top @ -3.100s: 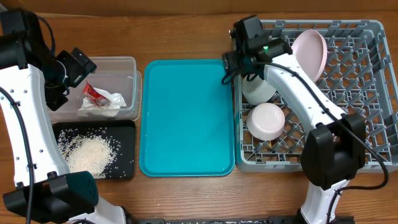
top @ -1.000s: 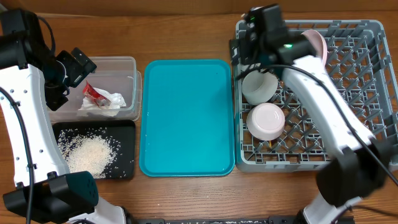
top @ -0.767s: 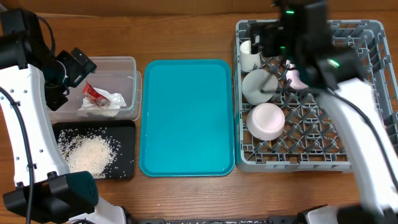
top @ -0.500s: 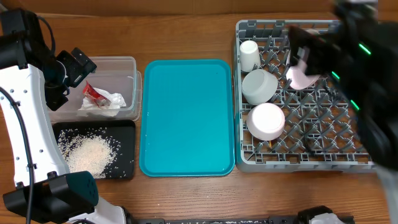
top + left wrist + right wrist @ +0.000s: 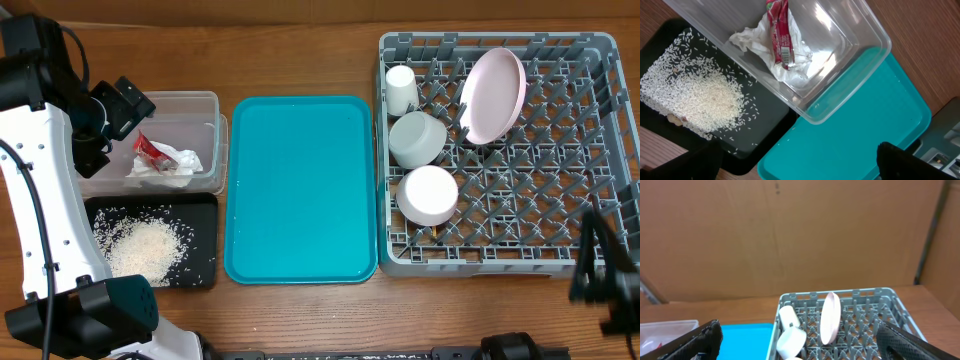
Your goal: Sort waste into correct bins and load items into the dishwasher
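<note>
The clear tub (image 5: 205,100) holds the crumpled napkin (image 5: 175,165) and the red-and-silver wrapper (image 5: 150,148). The black tray (image 5: 205,205) in front of it holds the rice (image 5: 140,245). My left gripper (image 5: 127,104) hovers open and empty over the tub's left end; its wrist view shows the tub (image 5: 860,30), napkin (image 5: 790,62), wrapper (image 5: 777,25) and rice (image 5: 700,95). In the grey rack (image 5: 560,150) the pink plate (image 5: 492,95) stands on edge, next to the white cup (image 5: 401,88) and two bowls (image 5: 417,138) (image 5: 428,193). My right gripper (image 5: 802,347) is open and empty, high above the table. Chopsticks are not visible.
The large teal tray (image 5: 300,190) lies between the bins and the rack. My right arm (image 5: 603,280) is a blur at the front right corner, off the rack. The right wrist view shows the rack (image 5: 865,315) with the plate (image 5: 830,317), and a brown wall behind.
My right arm has left the rack's back left, swept right and come to the front right corner. The pink plate stays standing in the rack. The left arm has not moved.
</note>
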